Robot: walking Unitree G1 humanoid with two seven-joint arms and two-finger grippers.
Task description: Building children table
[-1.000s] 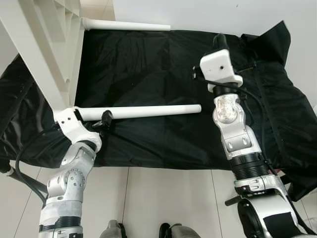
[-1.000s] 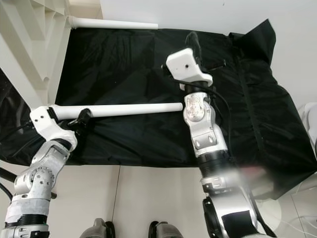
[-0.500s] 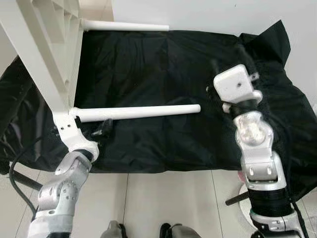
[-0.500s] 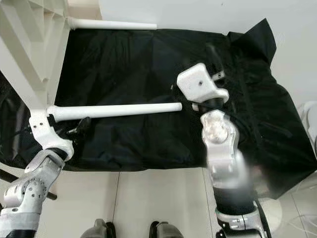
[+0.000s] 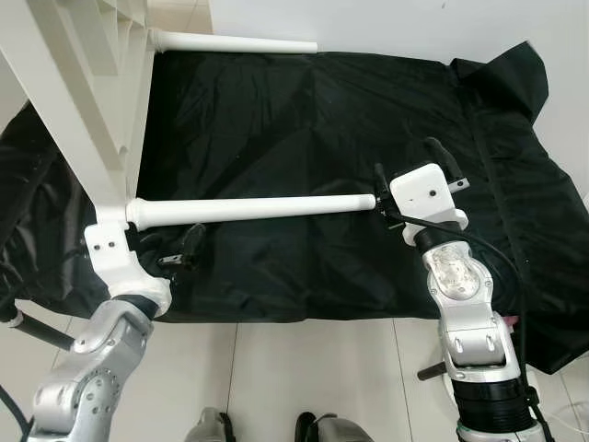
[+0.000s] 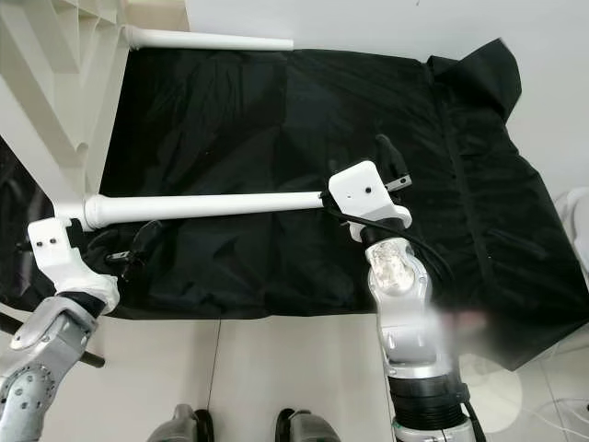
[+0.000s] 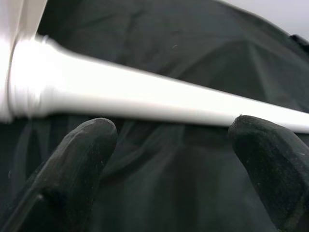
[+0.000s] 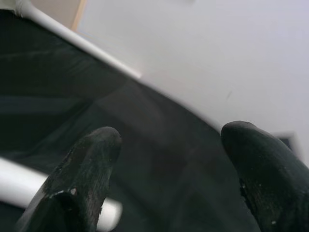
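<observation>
A white children's table [image 5: 83, 101] lies on its side at the upper left of the head views, its ribbed underside facing the camera, over a black cloth [image 5: 304, 120] spread on a table top above the pale tiled floor [image 5: 304, 368]. Two white legs project from it toward the right: the nearer leg [image 5: 248, 208] runs across the middle of the frame, and the farther leg [image 5: 235, 42] lies along the cloth's top edge near the white wall [image 5: 386, 23].

The left gripper [image 5: 179, 250] sits at lower left, just below the nearer leg close to where it joins the table. In its wrist view the fingers [image 7: 82, 159] are spread apart, with the leg crossing beyond the tips and nothing held between them.

The right gripper [image 5: 409, 166] is at centre right, at the free end of the nearer leg. Its fingers [image 8: 89, 164] are spread wide and hold nothing; in the right wrist view the rounded leg end shows just beside one finger, though I cannot tell whether they touch.
</observation>
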